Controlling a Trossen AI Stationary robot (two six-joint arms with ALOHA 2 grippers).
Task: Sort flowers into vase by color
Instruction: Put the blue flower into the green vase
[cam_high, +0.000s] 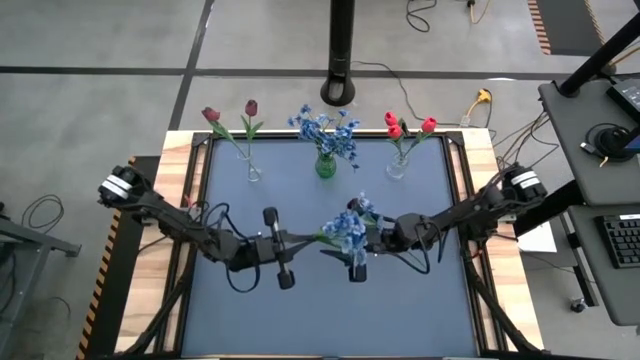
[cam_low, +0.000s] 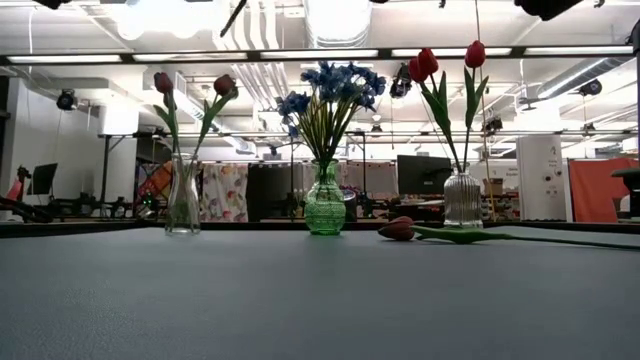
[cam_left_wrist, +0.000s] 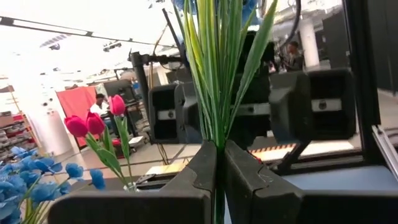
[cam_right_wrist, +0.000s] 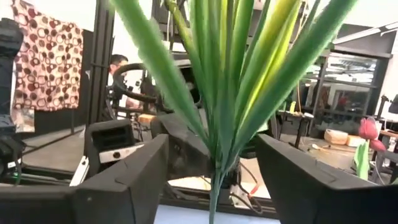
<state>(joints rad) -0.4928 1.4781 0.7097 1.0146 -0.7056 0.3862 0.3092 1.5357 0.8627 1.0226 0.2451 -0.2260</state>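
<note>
Two grippers meet mid-surface: our left gripper (cam_left_wrist: 217, 180) pinches tight on the green-stemmed sprig of small blue blossoms (cam_high: 347, 230), while our right gripper (cam_right_wrist: 211, 180) stands wide around the stem, apparently receiving it in a handover.

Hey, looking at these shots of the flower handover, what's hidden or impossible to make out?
- Blue sprig, high view: its stem is mostly hidden under the blossoms and both grippers.
- Left gripper, left wrist view: shut on the stem; the blossoms run off the picture's edge.
- Right gripper, right wrist view: open around the leaves; contact unclear.
- Low view: both grippers are out of frame.
</note>
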